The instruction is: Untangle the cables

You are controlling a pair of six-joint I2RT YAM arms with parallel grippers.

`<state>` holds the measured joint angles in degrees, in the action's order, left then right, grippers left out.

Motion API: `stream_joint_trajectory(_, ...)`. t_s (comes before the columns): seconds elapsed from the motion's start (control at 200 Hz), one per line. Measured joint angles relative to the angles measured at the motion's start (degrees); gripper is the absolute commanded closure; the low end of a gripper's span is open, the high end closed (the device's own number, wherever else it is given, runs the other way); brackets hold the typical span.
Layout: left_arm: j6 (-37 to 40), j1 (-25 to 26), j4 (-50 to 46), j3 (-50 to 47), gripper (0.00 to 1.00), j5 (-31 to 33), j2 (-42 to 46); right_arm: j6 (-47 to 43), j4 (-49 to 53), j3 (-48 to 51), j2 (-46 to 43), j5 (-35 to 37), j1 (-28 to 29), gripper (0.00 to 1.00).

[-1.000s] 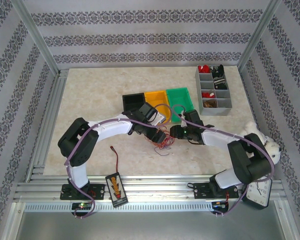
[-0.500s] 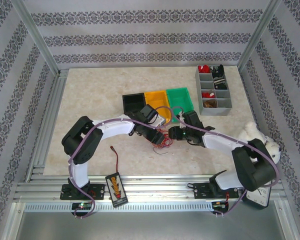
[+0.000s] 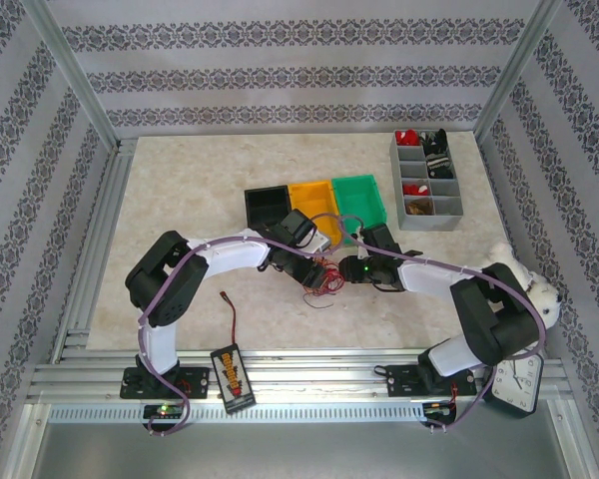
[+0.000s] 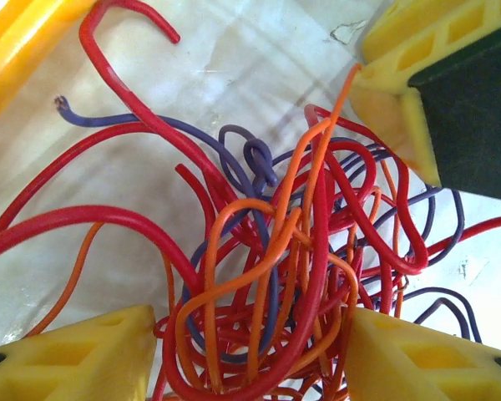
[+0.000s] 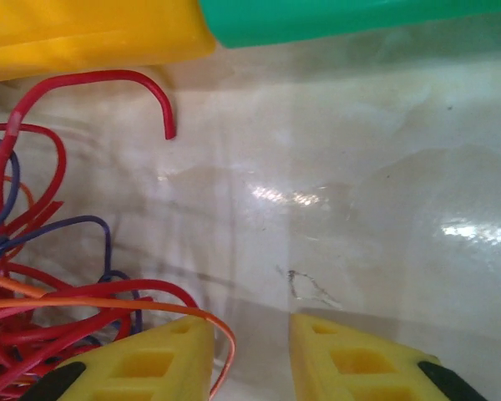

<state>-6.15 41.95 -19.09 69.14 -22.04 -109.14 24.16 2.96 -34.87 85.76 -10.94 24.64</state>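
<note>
Wide apart, left pincer (image 4: pixel 249 324) straddles the cables (image 4: pixel 311 251) (right pincer (image 5: pixel 250 332) narrowly apart, beside them).

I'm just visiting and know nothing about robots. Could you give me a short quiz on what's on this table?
1. True or false: the left gripper has a finger on either side of the cables.
2. Besides red and orange, which colour runs through the tangle? A purple, B green, C white.
3. Fill in: behind the tangle stand a black bin, a yellow bin and a ____ bin.
Key: 1 true; 2 A; 3 green bin.
</note>
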Motion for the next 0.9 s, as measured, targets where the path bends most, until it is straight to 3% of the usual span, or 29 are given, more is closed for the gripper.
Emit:
stream_joint_trajectory(0.105, 0.0, 0.0, 0.2, 0.0, 0.44, 0.2, -0.1, 0.2, 0.1, -0.1, 0.3, 1.2, -0.1, 0.95)
stream_joint_trajectory(0.23, -0.1, 0.0, 0.6, 0.0, 0.44, 0.4, -0.5, 1.1, -0.1, -0.1, -0.1, 2.1, -0.1, 1.0)
stream_joint_trajectory(0.445, -0.3, -0.1, 2.0, 0.0, 0.34, 2.6, -1.1, 3.3, 0.0, 1.0, -6.1, 6.9, -1.1, 1.0)
stream_joint_trajectory(0.899, -0.7, -0.5, 3.5, 0.0, 0.31, 4.5, -1.9, 10.5, 6.4, 3.7, -19.7, 23.0, -8.7, 1.0)
